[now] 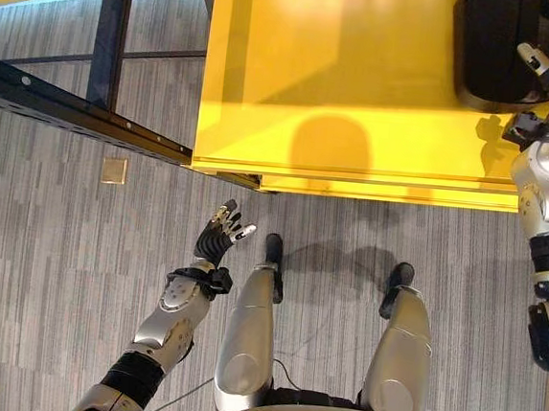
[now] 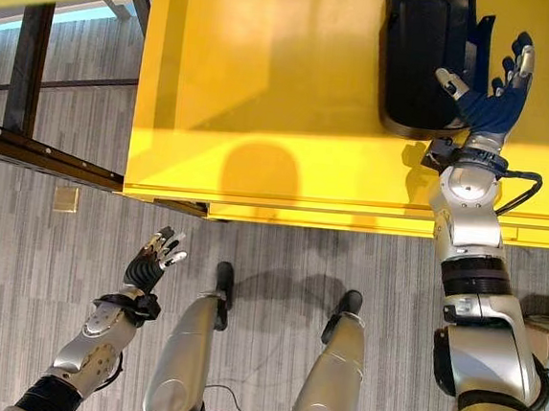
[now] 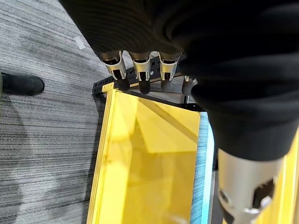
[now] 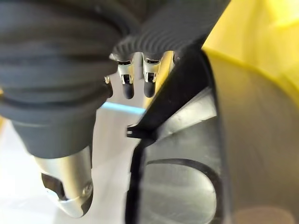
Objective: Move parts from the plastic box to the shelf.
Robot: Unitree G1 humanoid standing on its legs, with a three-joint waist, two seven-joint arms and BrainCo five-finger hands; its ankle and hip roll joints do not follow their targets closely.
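Right hand reaches over the yellow table, fingers spread and straight, thumb out to the side, holding nothing. It lies just beside the black part, on the side of the part nearer the table's right end; the thumb tip sits at the part's edge, and whether it touches cannot be told. In the right wrist view the fingers point straight out past the dark cover, with the part's black edge close beside them and the yellow surface behind.

The part, dark and roughly rectangular, rests on the table top toward the far right, well in from the table's near edge.

Left hand hangs low over the grey carpet, short of the table's near edge and apart from it, fingers loosely extended and empty. In the left wrist view its fingers point toward the table's corner, where a dark metal frame meets the yellow top.

A black rail of that frame runs out from under the table's left side, and a small tan square lies on the carpet just below the rail.
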